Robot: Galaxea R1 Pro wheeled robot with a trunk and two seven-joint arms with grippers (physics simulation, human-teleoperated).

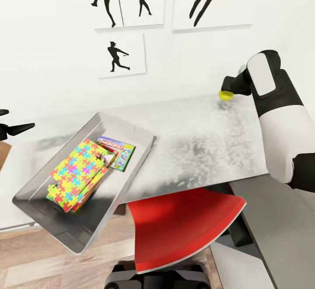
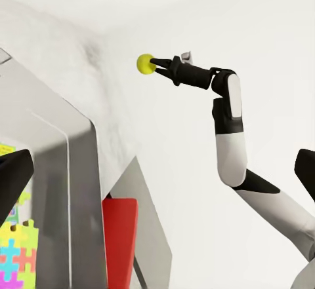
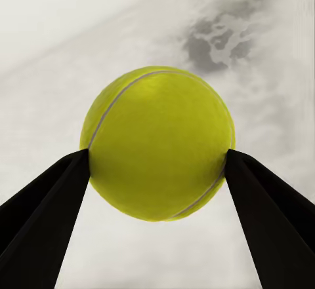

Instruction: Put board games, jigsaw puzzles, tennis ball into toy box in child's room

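R jaws (image 3: 157,164) were clamped across the tennis ball (image 3: 157,143) at its widest part, at the far R end of the tabletop (image 1: 205,140), well apart from the toy box (image 1: 131,127). Ball: light, round, likely to roll; grip across the centre. R wrist view showed both contact points; head view hid them. L jaws (image 1: 11,123) appeared released, approx., being partly cut off.

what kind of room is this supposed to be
Most likely a child's bedroom or playroom: black athlete silhouette pictures hang on the white wall, a red chair sits at a pale table, and a grey toy box holds jigsaw puzzles.
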